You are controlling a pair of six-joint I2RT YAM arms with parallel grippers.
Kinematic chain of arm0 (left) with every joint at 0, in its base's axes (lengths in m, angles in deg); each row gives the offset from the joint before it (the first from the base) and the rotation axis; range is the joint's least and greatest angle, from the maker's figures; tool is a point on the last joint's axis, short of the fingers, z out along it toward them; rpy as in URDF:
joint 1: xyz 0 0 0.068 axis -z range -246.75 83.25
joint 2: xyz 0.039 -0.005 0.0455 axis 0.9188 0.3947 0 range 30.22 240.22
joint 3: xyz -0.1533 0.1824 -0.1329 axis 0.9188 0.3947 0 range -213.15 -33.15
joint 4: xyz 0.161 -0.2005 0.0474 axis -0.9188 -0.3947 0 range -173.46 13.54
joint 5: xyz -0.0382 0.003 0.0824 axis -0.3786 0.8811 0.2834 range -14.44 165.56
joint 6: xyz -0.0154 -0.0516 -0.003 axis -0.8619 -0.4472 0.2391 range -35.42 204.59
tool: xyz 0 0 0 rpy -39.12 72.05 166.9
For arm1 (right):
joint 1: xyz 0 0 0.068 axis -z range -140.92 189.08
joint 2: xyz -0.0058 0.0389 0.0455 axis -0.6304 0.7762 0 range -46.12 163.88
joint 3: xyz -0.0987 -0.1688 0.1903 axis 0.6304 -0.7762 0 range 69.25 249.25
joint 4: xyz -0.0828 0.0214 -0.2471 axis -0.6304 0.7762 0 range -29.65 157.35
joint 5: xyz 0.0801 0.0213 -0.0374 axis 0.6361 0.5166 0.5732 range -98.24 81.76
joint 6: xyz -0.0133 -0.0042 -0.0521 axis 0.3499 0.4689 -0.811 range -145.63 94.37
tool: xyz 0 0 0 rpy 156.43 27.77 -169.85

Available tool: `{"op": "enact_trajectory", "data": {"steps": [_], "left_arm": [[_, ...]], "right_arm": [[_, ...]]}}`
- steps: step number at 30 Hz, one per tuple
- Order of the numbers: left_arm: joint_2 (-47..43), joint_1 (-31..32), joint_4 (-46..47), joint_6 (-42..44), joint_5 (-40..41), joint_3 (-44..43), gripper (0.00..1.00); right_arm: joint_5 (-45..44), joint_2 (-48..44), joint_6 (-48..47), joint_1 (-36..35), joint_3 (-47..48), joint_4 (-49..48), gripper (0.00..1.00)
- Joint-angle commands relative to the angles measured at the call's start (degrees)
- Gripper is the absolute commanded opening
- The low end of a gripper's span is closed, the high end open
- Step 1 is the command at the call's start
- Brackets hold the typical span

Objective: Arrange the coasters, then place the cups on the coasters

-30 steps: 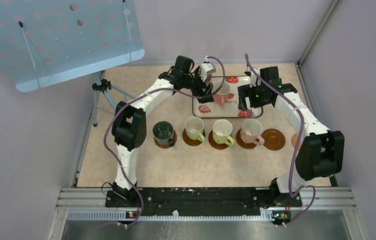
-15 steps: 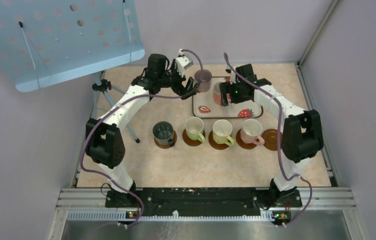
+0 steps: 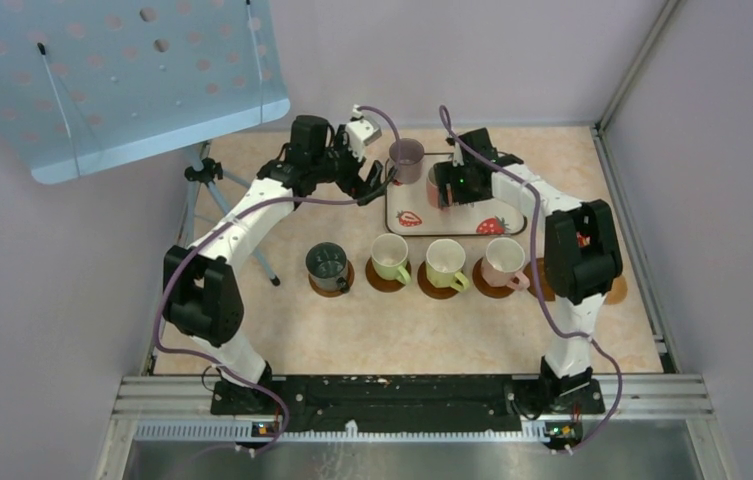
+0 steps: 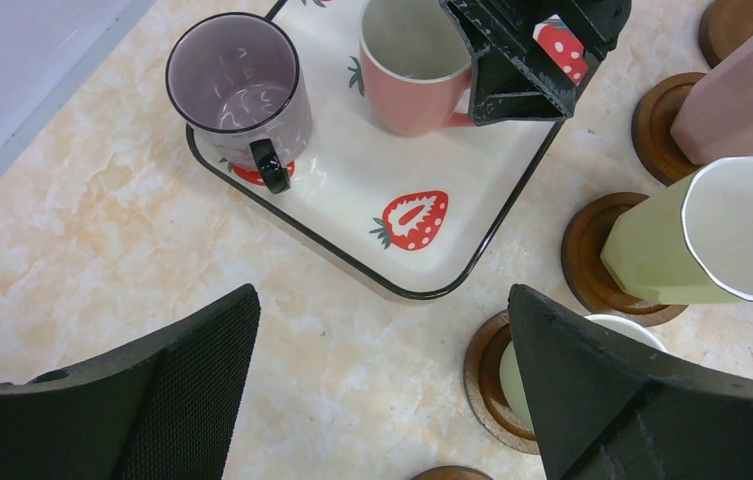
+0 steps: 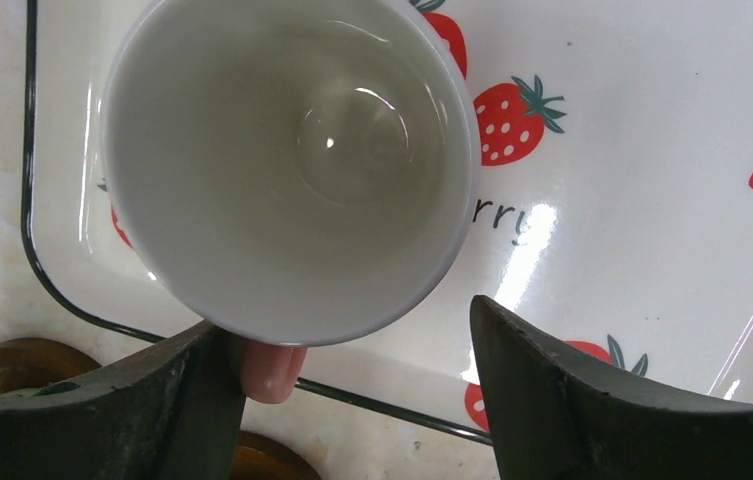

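A pink cup (image 5: 292, 160) stands on the strawberry tray (image 5: 632, 180). My right gripper (image 5: 342, 335) is open above its near rim, the left finger beside the handle (image 5: 270, 372) and the right finger apart from the cup. A mauve cup (image 4: 237, 85) stands on the tray's corner. My left gripper (image 4: 384, 300) is open over bare table beside the tray (image 4: 352, 180), holding nothing. In front, a dark cup (image 3: 327, 262), two yellow-green cups (image 3: 389, 255) (image 3: 444, 262) and a pink cup (image 3: 502, 260) each stand on brown coasters (image 3: 332, 286). The right arm hides most of the coasters further right.
A blue perforated board (image 3: 112, 80) on a tripod (image 3: 202, 175) stands at the back left. Walls close the back and right. The right arm's elbow (image 3: 582, 250) hangs above the right end of the cup row.
The left gripper has drawn back left off the tray, uncovering the mauve cup. The right gripper has moved left over the pink cup and its jaws have narrowed slightly.
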Motion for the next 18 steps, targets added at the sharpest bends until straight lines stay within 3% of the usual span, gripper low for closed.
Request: {"op": "enact_trajectory", "data": {"steps": [1,6,12,18], "left_arm": [[-2.9,-0.4,1.1,0.8,0.9,0.5,0.99],[-3.1,-0.4,0.9,0.8,1.5,0.8,0.99],[-3.4,-0.4,0.9,1.2,2.2,1.4,0.99],[-3.7,-0.3,0.7,1.3,2.5,2.0,0.99]], "right_arm": [[-3.5,1.0,0.6,-0.6,2.9,-2.2,0.71],[-3.7,2.7,-1.3,-0.5,3.8,-2.3,0.56],[0.7,3.6,-5.0,-0.1,4.4,-3.9,0.51],[1.1,3.7,-6.5,0.8,5.1,-3.2,0.22]]}}
